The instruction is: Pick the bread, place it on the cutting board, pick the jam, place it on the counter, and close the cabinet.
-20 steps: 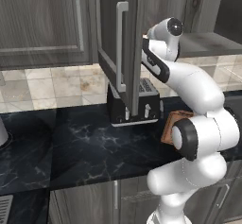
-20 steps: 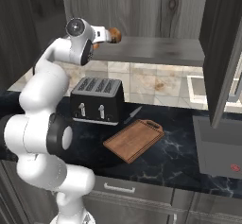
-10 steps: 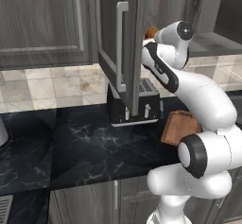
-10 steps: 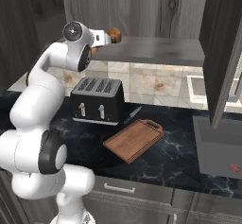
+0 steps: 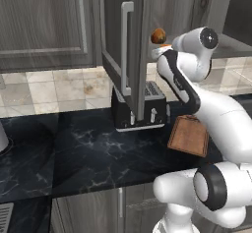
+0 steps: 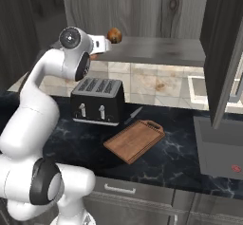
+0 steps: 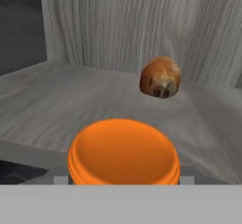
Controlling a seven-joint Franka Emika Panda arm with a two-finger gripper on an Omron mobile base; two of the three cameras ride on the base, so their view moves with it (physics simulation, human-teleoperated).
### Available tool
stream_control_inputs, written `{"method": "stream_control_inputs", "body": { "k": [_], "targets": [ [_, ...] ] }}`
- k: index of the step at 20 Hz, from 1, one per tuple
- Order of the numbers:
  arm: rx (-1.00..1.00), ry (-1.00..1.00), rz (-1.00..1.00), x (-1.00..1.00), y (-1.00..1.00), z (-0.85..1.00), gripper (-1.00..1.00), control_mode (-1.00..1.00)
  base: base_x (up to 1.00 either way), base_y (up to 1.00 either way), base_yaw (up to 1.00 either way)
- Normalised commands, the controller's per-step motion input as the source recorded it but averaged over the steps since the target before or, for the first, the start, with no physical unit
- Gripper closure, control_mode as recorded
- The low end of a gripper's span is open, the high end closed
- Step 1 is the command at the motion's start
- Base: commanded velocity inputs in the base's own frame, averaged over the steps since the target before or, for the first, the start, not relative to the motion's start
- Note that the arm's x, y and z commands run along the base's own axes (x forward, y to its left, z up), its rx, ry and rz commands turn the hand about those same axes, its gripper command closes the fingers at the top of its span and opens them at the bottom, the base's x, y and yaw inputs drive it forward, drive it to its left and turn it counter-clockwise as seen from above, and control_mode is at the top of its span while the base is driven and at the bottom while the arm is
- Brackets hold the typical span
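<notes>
Jaws holding orange jam [image 7: 124, 151], round golden-brown bread [image 7: 160, 77] behind

Golden-brown bread [image 7: 160, 77], orange jam [image 7: 124, 151], grey wood-grain cabinet [image 7: 118, 24], black veined counter [image 5: 74, 153].

**Bread on the cabinet shelf, jam in the gripper, board bare below**

The bread [image 7: 160, 77] is a small round golden-brown bun that sits on the grey wood-grain shelf of the cabinet [image 6: 156, 48], toward the back wall. The jam [image 7: 124, 152] is an orange jar with a rounded top; it is held in the gripper, apart from the bread. The cabinet is open: its dark grey door [image 5: 124, 55] with a long silver bar handle swings out over the table [image 5: 74, 153]. The cutting board [image 6: 134, 141], reddish-brown with a handle cut-out, lies flat and bare on the black veined table, just beside the toaster.
</notes>
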Motion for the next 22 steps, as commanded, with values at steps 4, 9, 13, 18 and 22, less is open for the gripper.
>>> {"method": "stream_control_inputs", "body": {
  "k": [4, 9, 13, 18, 22],
  "targets": [
    [0.0, 0.02, 0.0, -0.73, -0.09, 0.0, 1.0, -1.0, 0.0, 0.0, 0.0],
    [0.0, 0.07, 0.0, -0.78, 0.0, -0.01, 1.0, -1.0, 0.0, 0.0, 0.0],
    [0.03, 0.11, 0.0, -0.79, 0.0, -0.06, 1.0, -1.0, 0.0, 0.0, 0.0],
    [0.03, 0.14, 0.0, -0.71, 0.0, -0.12, 1.0, -1.0, 0.0, 0.0, 0.0],
    [0.01, 0.14, 0.0, -0.63, 0.0, -0.19, 1.0, -1.0, 0.0, 0.0, 0.0]
  ]
}}
